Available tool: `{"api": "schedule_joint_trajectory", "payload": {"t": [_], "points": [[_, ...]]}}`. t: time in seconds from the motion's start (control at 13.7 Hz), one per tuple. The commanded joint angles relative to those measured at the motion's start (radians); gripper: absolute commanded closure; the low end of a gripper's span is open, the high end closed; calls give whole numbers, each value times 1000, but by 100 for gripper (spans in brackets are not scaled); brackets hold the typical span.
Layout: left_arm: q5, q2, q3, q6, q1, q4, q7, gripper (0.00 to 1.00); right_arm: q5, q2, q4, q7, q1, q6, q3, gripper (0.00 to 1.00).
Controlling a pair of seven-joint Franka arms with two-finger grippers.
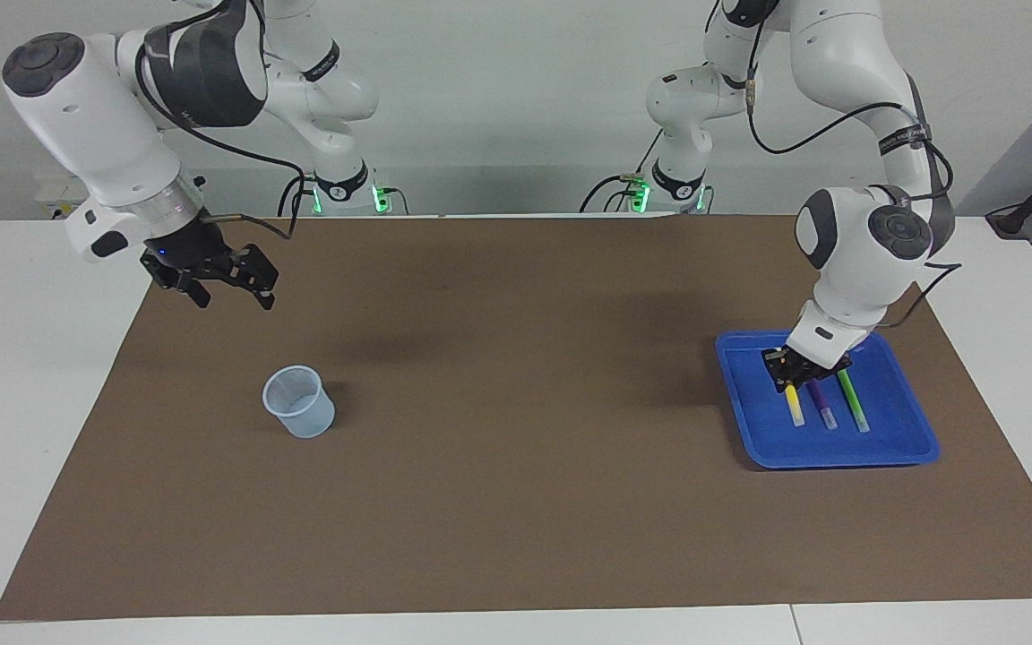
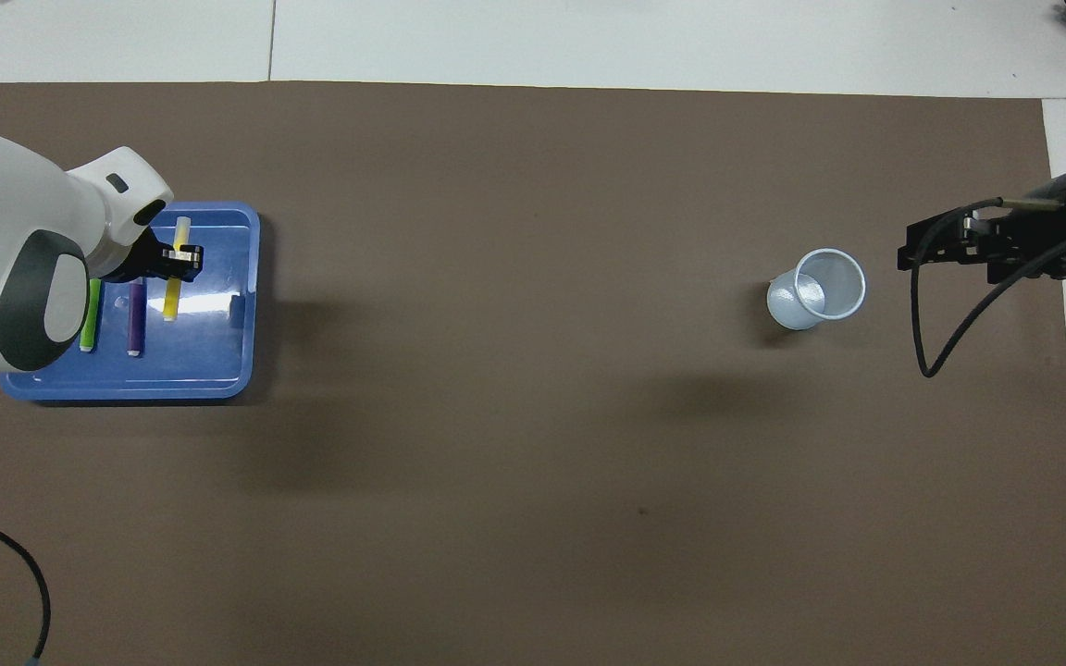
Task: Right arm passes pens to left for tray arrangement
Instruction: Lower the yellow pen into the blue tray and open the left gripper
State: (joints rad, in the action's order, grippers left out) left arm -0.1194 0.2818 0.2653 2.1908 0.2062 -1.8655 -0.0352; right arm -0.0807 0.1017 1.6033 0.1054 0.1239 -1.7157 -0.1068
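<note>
Blue tray (image 1: 915, 448) sits on the brown mat at the left arm's end of the table, a fitting spot, since that arm does the arranging and reaches it easily. Purple pen (image 1: 820, 402) and green pen (image 1: 853, 400) lie flat inside it, side by side and roughly parallel, pale tips pointing away from the robots; the row looks deliberate, each pen laid alongside the last. Yellow pen (image 1: 793, 406) is lined up just beside the purple one in the same direction, so it appears meant as the third in the row. Left pincer (image 1: 789, 383) is at the tray, clenched on the yellow pen near its middle; in the overhead view the pen (image 2: 174, 277) runs through the black fingers. Whether the pen already rests on the tray floor I cannot tell; likely it is just being set down, release to follow. Right pincer (image 1: 227, 285) hangs over the mat at the right arm's end, fingers spread wide, holding nothing; that arm waits. The translucent cup (image 1: 299, 401) stands upright and empty near it, well apart from the tray.
</note>
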Motion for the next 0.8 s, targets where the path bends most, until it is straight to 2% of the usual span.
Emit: {"api": "schedule_joint_trajectory", "payload": {"t": [0.0, 0.66, 0.73], "points": [[-19, -6, 5, 96, 27, -90, 20, 100, 25, -27, 27, -3, 8, 5, -5, 0], [-19, 2, 5, 185, 45, -173, 9, 100, 25, -27, 27, -3, 5, 7, -7, 0], [-19, 2, 6, 187, 47, -175, 9, 82, 25, -27, 27, -3, 5, 7, -5, 0]]}}
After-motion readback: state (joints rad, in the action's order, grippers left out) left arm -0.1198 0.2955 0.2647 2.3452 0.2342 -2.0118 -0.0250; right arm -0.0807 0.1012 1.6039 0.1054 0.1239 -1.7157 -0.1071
